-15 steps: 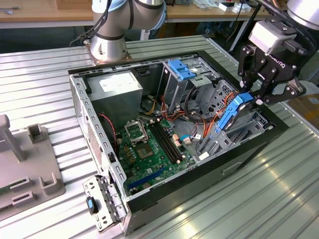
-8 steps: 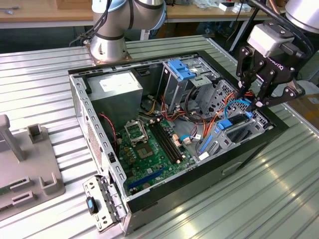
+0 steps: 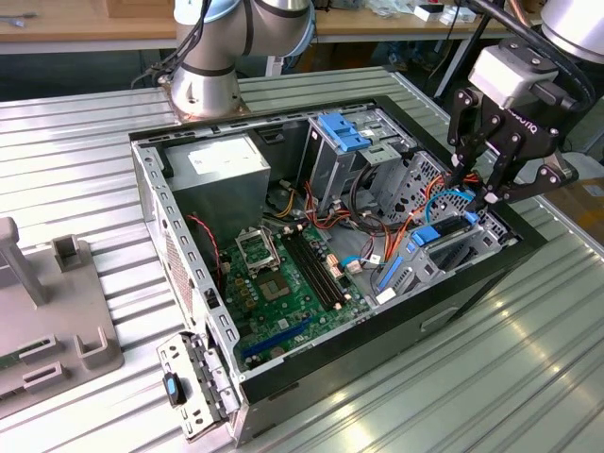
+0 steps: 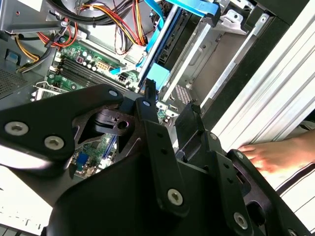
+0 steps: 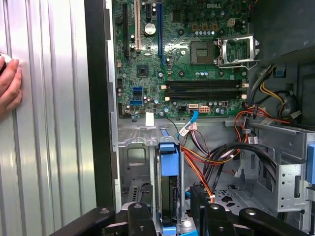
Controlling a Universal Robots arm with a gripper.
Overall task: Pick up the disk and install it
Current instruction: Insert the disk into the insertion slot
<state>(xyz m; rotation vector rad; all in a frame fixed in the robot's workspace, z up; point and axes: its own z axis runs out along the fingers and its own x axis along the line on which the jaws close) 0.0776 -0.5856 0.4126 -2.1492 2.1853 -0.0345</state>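
The flat grey disk (image 5: pixel 168 160) in its bright blue plastic carrier frame is noted standing on edge in the grey metal drive cage (image 5: pixel 138 152), straddled by the black gripper (image 3: pixel 475 189), jaws parted, not clamped; it is judged rigid, fairly heavy and shock-sensitive, best gripped across the frame's long edges.
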